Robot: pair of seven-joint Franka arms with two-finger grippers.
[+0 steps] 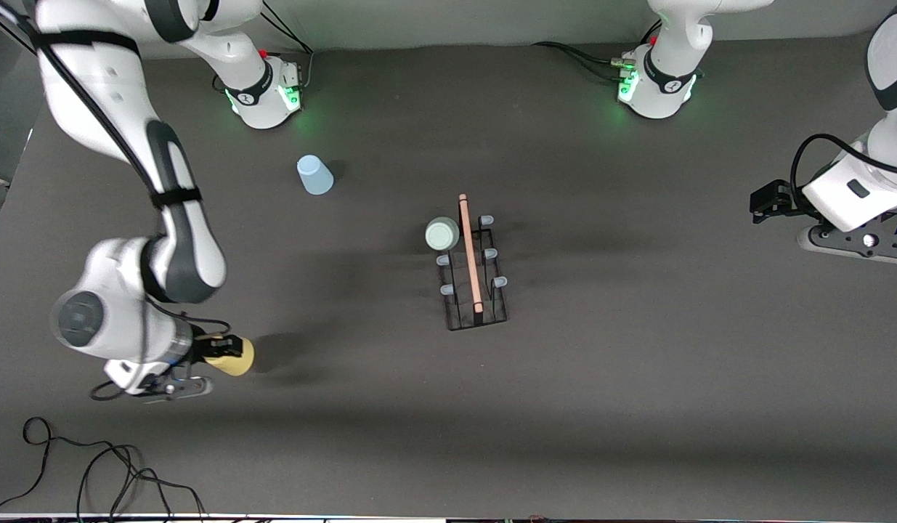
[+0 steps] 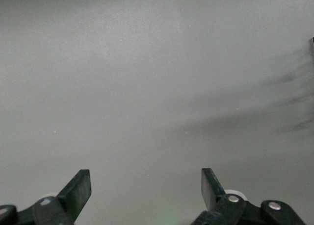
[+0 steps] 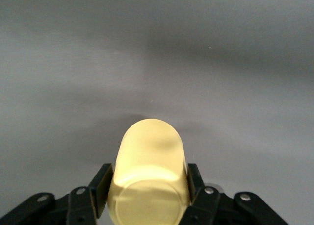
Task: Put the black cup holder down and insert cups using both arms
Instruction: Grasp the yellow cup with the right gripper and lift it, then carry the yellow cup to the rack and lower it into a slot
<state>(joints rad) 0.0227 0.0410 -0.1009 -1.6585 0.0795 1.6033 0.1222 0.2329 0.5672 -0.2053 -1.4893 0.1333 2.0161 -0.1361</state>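
From the front, the black cup holder point(image 1: 475, 270) is standing mid-surface point(image 1: 637, 378) with the mint cup point(image 1: 442, 234) already sitting on one peg, while the blue cup point(image 1: 314, 175) is waiting near the right arm's base. The left wrist view is showing the left gripper point(image 2: 146, 188) released, idling over bare surface. In the right wrist view, the right gripper point(image 3: 147, 185) is clamping the yellow cup point(image 3: 148, 176); two cups seem left.

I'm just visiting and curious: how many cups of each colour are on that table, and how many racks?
Light blue cup: 1
Mint green cup: 1, on the rack
Yellow cup: 1, in the right gripper
Black cup holder: 1
Total: 4
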